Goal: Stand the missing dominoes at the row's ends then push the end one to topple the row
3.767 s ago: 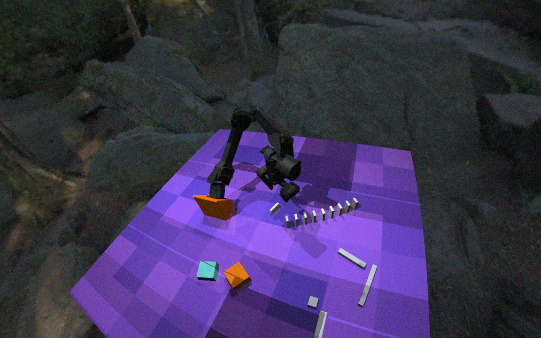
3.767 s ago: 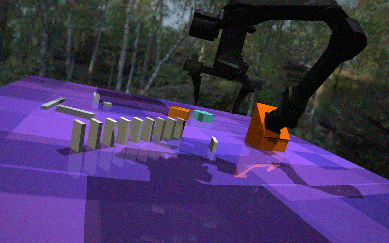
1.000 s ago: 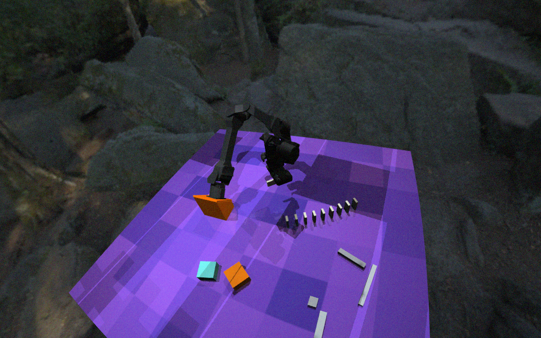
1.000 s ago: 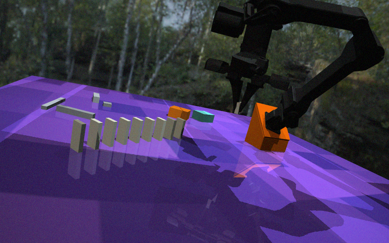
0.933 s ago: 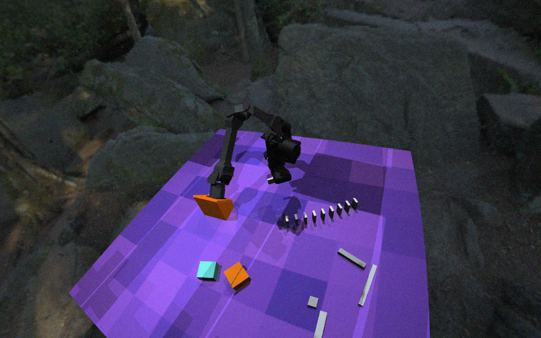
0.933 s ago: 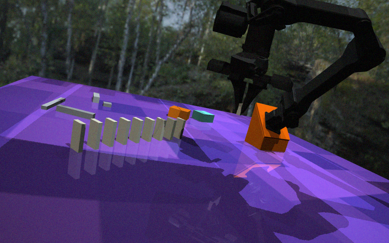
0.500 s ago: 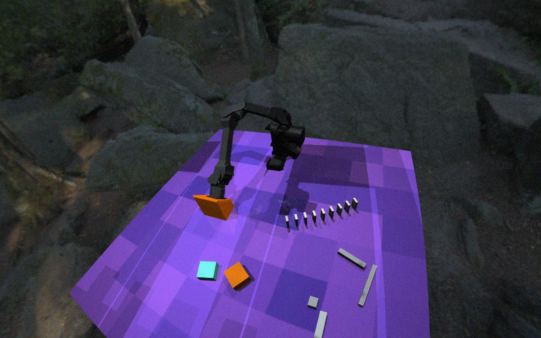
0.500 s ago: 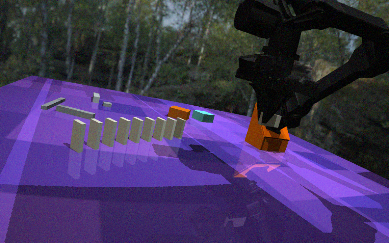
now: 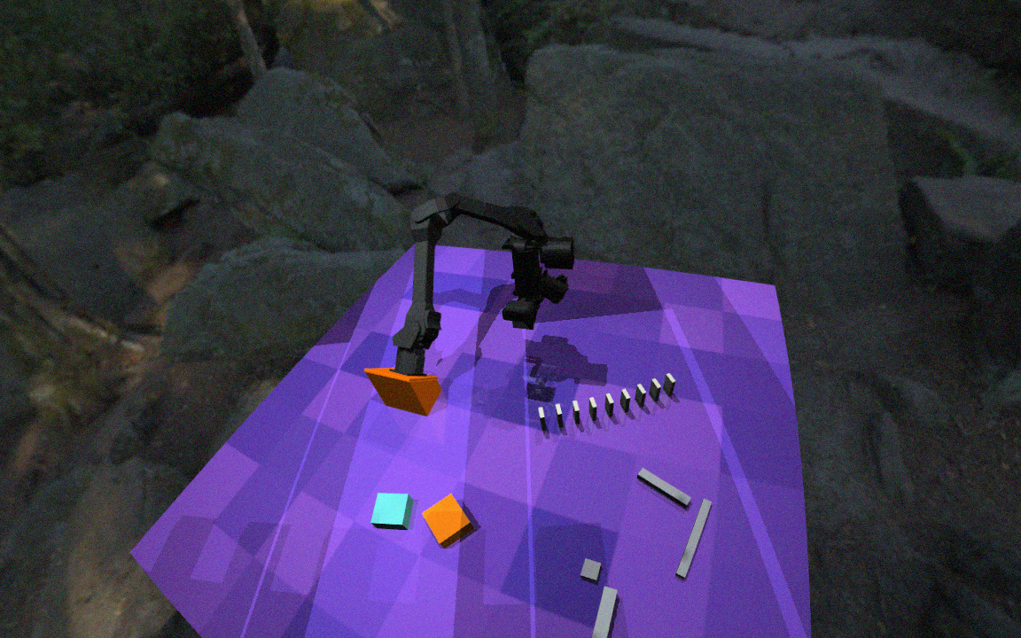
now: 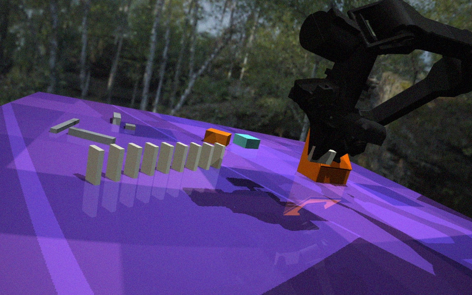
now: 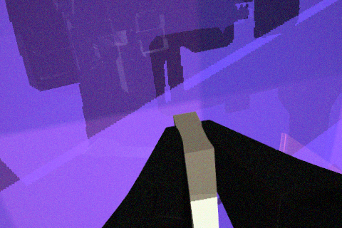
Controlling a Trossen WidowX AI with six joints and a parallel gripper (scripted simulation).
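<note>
My gripper [image 10: 323, 158] [image 11: 188, 134] is shut on a pale domino [image 11: 200, 172] [image 10: 330, 157] and holds it up above the purple table, clear of the row. In the top view the fingertips and held domino are hidden under the dark gripper body. Several pale dominoes stand upright in one slightly curved, evenly spaced row. The end domino nearer the arm's base [image 9: 541, 419] [image 10: 218, 156] and the far end domino [image 9: 669, 385] [image 10: 94, 164] both stand. The row is outside the wrist view.
An orange wedge-shaped block [image 9: 403, 392] [image 10: 333, 176] is at the arm's base. An orange block [image 9: 447, 518] [image 10: 217, 136] and a teal block [image 9: 392, 509] [image 10: 246, 140] lie away from the row. Grey bars [image 9: 663, 486] [image 9: 693, 538] [image 9: 605, 612] and a small grey block [image 9: 590, 569] lie beyond it.
</note>
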